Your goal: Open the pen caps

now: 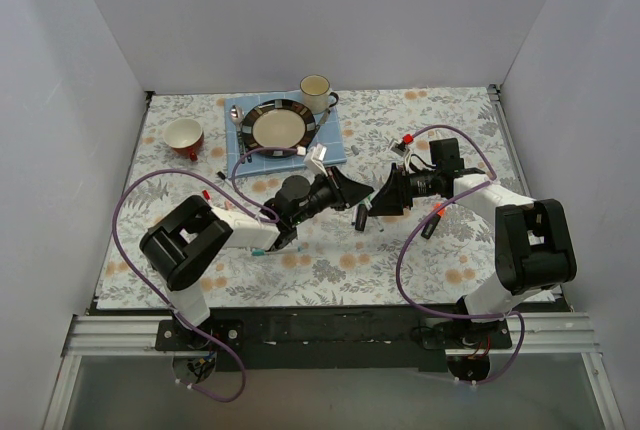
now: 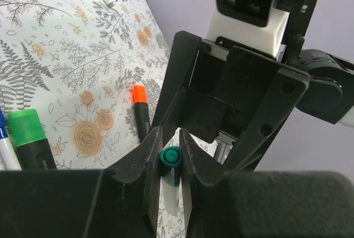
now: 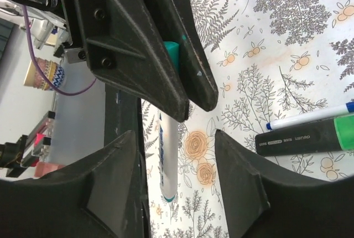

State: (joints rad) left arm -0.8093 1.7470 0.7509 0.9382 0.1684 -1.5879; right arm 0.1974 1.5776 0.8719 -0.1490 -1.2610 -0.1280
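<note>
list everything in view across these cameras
tablecloth: 1, floral, covers table
plate: 1, cream, dark rim, far side on blue mat
mug: 1, cream, behind plate
cup: 1, red, far left
teal-capped pen: 2, white barrel, one in left end effector, one on cloth at left
green-capped marker: 1, black, on cloth
orange-capped marker: 1, black, on cloth
blue-tipped pen: 1, white, beside green-capped marker
left end effector: 1, black, shut on teal-capped pen
right end effector: 1, black, open, facing left one

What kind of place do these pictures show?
Probably a robot test booth dressed as a dining table: plain white walls enclose a floral tablecloth, with a plate and mug laid out.
</note>
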